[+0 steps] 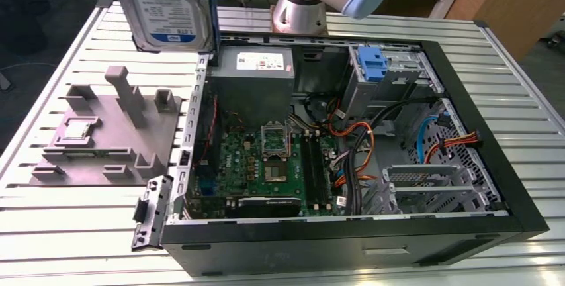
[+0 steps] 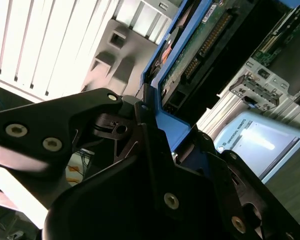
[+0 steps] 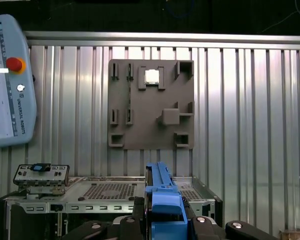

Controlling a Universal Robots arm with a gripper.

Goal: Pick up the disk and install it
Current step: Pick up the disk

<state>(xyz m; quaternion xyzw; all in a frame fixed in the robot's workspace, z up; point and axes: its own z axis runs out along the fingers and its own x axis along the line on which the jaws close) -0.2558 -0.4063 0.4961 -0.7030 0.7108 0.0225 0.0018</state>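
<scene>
The disk, silver-grey with a white-and-blue label and a blue carrier frame, hangs upright in the air above the table. It is over the far left corner of the open computer case, in the exterior view's upper left. In both wrist views my gripper is shut on the blue frame, with a black finger on each side of it. The second wrist view shows the gripper clamped on the frame's edge and the disk's green circuit-board side beyond it.
A grey plastic stand with upright posts lies on the slatted table left of the case. Inside the case are a power-supply box, a motherboard, cables and metal drive cages. A teach pendant rests on the table.
</scene>
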